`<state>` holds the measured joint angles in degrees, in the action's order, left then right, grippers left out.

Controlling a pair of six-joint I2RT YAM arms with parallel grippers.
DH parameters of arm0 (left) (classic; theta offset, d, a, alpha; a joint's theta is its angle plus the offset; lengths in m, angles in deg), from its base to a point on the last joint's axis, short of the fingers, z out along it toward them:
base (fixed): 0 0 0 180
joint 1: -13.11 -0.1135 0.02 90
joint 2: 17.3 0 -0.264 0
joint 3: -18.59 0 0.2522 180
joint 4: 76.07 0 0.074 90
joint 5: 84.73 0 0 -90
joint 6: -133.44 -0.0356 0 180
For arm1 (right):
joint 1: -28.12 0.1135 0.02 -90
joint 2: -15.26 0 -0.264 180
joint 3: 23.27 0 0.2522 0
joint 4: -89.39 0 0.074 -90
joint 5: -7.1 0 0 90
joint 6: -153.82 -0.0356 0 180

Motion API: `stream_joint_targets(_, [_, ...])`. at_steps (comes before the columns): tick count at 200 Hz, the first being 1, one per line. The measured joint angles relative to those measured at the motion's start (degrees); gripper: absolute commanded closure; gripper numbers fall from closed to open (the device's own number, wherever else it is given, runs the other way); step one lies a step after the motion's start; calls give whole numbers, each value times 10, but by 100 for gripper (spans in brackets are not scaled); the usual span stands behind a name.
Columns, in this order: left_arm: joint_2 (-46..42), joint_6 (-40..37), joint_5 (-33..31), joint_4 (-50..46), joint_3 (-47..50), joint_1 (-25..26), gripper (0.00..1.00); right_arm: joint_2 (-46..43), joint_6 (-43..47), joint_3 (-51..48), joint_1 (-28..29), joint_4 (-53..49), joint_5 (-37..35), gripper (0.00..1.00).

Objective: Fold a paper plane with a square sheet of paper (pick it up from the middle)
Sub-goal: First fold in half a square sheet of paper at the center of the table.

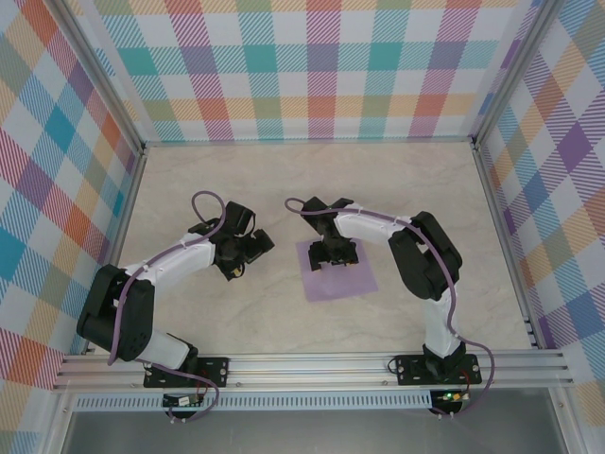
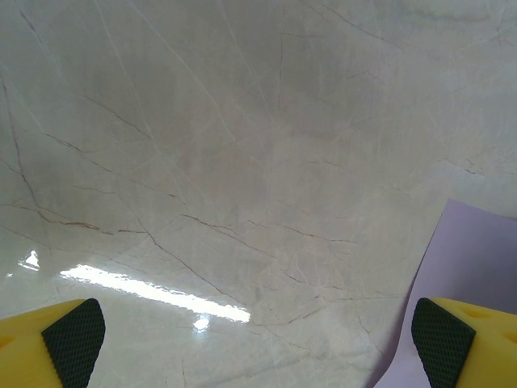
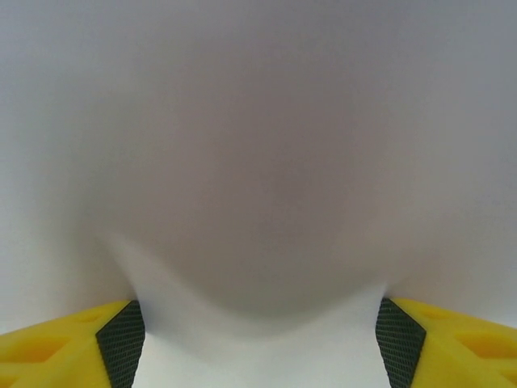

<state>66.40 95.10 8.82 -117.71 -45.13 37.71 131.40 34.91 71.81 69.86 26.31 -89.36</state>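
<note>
On the square sheet of paper [image 1: 333,282] rests the right pincer [image 1: 334,253], jaws apart.

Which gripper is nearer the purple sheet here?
Right. The right gripper is on the middle of the square sheet of paper, which bulges up between its pads. The left gripper hangs over bare table, just off the sheet's left edge.
</note>
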Motion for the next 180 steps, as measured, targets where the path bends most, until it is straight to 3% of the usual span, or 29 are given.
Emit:
stream_joint_targets(44, [0,0,1,0,0,0,0,-20,-2,-14,0,1,-11,0])
stream_joint_targets(127, [0,0,21,15,0,0,0,-21,-3,-30,-6,8,-4,0])
stream_joint_targets(180, [0,0,41,34,2,0,0,-20,-3,-33,-8,15,-2,12])
